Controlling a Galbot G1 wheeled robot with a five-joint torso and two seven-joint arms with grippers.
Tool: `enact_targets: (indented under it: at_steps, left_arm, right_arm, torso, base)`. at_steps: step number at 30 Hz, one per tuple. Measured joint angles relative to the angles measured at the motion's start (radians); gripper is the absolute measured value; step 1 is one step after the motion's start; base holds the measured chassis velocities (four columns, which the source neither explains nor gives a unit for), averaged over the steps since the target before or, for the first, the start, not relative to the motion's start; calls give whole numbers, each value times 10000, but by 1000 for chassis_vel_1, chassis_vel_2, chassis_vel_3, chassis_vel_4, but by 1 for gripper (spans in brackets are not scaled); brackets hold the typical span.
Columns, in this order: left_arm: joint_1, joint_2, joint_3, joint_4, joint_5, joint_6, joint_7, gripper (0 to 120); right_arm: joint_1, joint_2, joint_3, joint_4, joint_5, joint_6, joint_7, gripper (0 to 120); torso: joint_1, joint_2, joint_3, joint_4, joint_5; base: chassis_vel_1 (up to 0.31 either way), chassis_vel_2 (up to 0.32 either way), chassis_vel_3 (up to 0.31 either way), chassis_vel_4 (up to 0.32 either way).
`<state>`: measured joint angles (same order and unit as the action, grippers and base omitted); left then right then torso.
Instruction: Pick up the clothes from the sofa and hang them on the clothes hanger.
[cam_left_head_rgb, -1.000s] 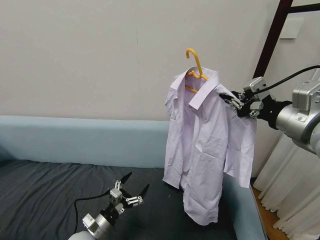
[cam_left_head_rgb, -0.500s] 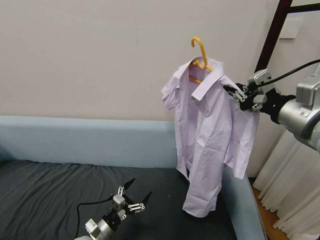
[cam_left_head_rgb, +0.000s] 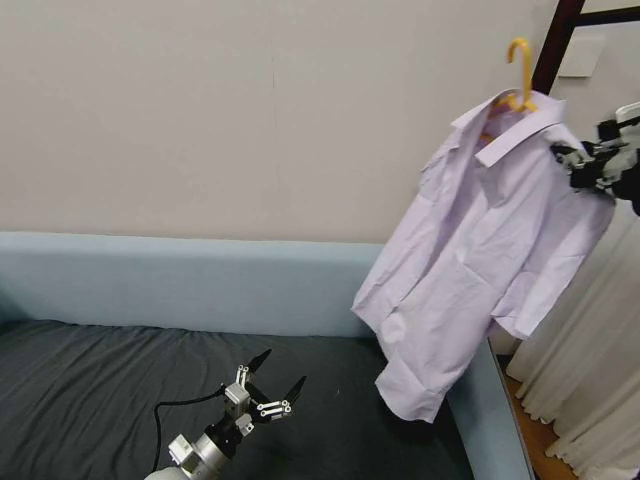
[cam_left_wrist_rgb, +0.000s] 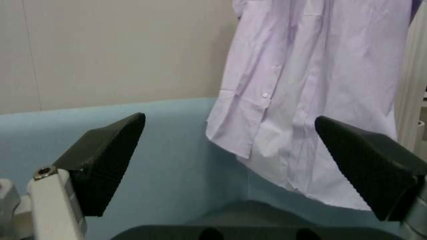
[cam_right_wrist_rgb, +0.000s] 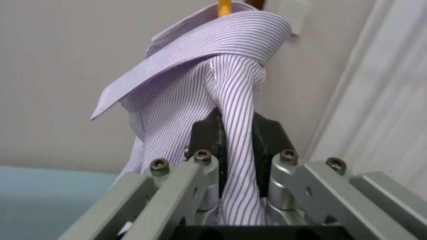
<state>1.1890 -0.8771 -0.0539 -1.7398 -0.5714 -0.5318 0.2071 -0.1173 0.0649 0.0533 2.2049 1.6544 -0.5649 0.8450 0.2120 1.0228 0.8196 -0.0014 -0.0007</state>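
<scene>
Right jaws pinch shirt (cam_left_head_rgb: 480, 260) — left jaws above sofa (cam_left_head_rgb: 150, 280)

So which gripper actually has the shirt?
The right gripper, shut on the shirt at its shoulder, up high; the left gripper hangs open and empty above the sofa.

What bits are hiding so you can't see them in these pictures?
- Hanger shoulders: under the shirt collar, head view.
- Dark pole top: cut by the top edge, head view.
- Right hand gripping the shirt: arm cut by the right edge.
- Left hand, open over the sofa: arm cut by the bottom edge.
</scene>
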Motion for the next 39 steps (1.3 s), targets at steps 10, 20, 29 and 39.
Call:
enact_targets:
  at_steps: [10, 20, 29, 39]
  left_arm:
    - [85, 48, -55, -244, -10, -72, 12, 100]
    - [-165, 114, -10, -269, -37, -59, 2, 100]
    - [19, -66, -222, -211, -22, -6, -86, 100]
    - [-38, -198, -273, 123, -50, -37, -134, 100]
  right_arm:
    - [-145, 89, 17, -1177, 398, 586, 761, 8]
    - [656, 1396, -1072, -3276, -2103, 842, -710, 8]
    - [2342, 3288, -2316, -4569, -3497, 672, -1251, 8]
    - [4318, 5182, -4027, -6798, -4522, 824, -710, 8]
  torso:
    - [0, 0, 0, 2, 0]
    - [2, -2, 3, -3, 8]
    - [2, -2, 2, 1, 1]
    - [2, -2, 1, 0, -3]
  base:
    - [0, 0, 0, 0]
    - [0, 0, 0, 0]
    - [0, 0, 0, 0]
    - [0, 0, 0, 0]
